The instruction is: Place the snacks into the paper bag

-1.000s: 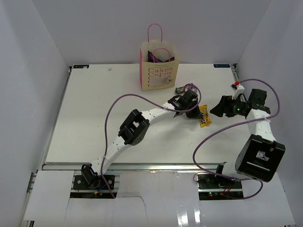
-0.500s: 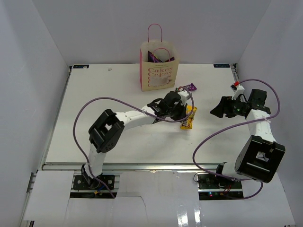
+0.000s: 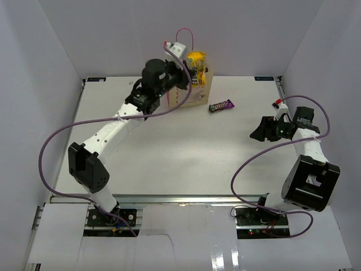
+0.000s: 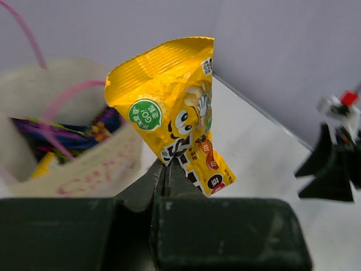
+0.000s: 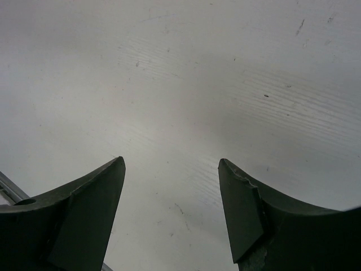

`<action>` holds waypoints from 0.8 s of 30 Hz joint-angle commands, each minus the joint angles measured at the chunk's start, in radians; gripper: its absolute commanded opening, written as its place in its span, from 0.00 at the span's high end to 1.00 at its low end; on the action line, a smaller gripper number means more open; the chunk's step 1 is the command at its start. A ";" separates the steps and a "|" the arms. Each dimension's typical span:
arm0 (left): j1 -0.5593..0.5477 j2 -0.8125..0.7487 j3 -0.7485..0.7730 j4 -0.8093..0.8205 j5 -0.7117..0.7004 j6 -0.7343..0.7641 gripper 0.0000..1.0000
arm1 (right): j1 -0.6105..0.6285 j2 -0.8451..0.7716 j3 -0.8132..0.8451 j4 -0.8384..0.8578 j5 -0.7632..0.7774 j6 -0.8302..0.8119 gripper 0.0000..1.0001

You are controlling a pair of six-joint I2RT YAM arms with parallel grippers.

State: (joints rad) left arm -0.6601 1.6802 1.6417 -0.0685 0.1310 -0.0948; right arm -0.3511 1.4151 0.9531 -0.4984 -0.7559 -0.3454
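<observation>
Packet point(image 4: 175, 107) juts lengthwise from clamped left end effector point(image 4: 166, 169).

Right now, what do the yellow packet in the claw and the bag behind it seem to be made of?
The yellow packet looks like glossy plastic film: shiny creases and a ridged crimped seal on top. The paper bag looks like matte, stiff paper with pink print; its thin pink handles are probably cord.

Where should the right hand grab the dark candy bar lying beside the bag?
Mid-length, pinching across the narrow width, from straight above: the candy bar lies flat on the table, long axis roughly left-right, clear of the paper bag.
</observation>
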 commanded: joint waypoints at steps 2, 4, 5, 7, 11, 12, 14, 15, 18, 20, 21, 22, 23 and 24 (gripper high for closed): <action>0.117 0.050 0.178 0.061 -0.011 -0.049 1.00 | 0.023 0.005 0.041 0.003 0.013 -0.018 0.27; 0.163 0.128 0.249 0.061 -0.042 -0.072 1.00 | 0.034 0.005 0.041 0.004 0.023 -0.024 0.27; 0.178 0.151 0.303 0.079 -0.039 -0.088 1.00 | 0.037 0.005 0.039 0.006 0.023 -0.026 0.27; 0.221 0.217 0.352 0.107 -0.041 -0.140 1.00 | 0.046 0.005 0.029 0.012 0.023 -0.026 0.27; 0.254 0.341 0.506 0.087 -0.034 -0.166 1.00 | 0.064 0.005 0.007 0.018 0.027 -0.027 0.28; 0.257 0.366 0.561 0.081 -0.036 -0.164 1.00 | 0.066 0.005 0.004 0.020 0.027 -0.027 0.28; 0.260 0.427 0.599 0.075 -0.047 -0.155 1.00 | 0.069 0.008 0.003 0.023 0.032 -0.029 0.28; 0.261 0.441 0.610 0.075 -0.048 -0.155 1.00 | 0.069 0.011 0.006 0.024 0.033 -0.029 0.28; 0.264 0.470 0.601 0.033 -0.044 -0.160 0.88 | 0.084 0.031 0.032 0.032 0.047 -0.047 0.28; 0.264 0.472 0.584 0.024 -0.047 -0.167 0.56 | 0.112 0.053 0.076 0.032 0.062 -0.050 0.28; 0.264 0.469 0.577 0.021 -0.057 -0.172 0.44 | 0.122 0.079 0.094 0.040 0.070 -0.029 0.28; 0.264 0.466 0.567 0.019 -0.065 -0.180 0.27 | 0.136 0.094 0.117 0.046 0.082 -0.008 0.28; 0.264 0.455 0.567 0.015 -0.071 -0.181 0.22 | 0.164 0.114 0.172 0.049 0.084 0.015 0.28; 0.264 0.446 0.569 0.012 -0.076 -0.180 0.19 | 0.179 0.160 0.205 0.053 0.082 0.078 0.28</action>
State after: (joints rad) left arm -0.3958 2.1994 2.1990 -0.0639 0.0792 -0.2615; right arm -0.2176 1.5242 1.0420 -0.4965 -0.6823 -0.3447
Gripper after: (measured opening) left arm 0.791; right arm 0.723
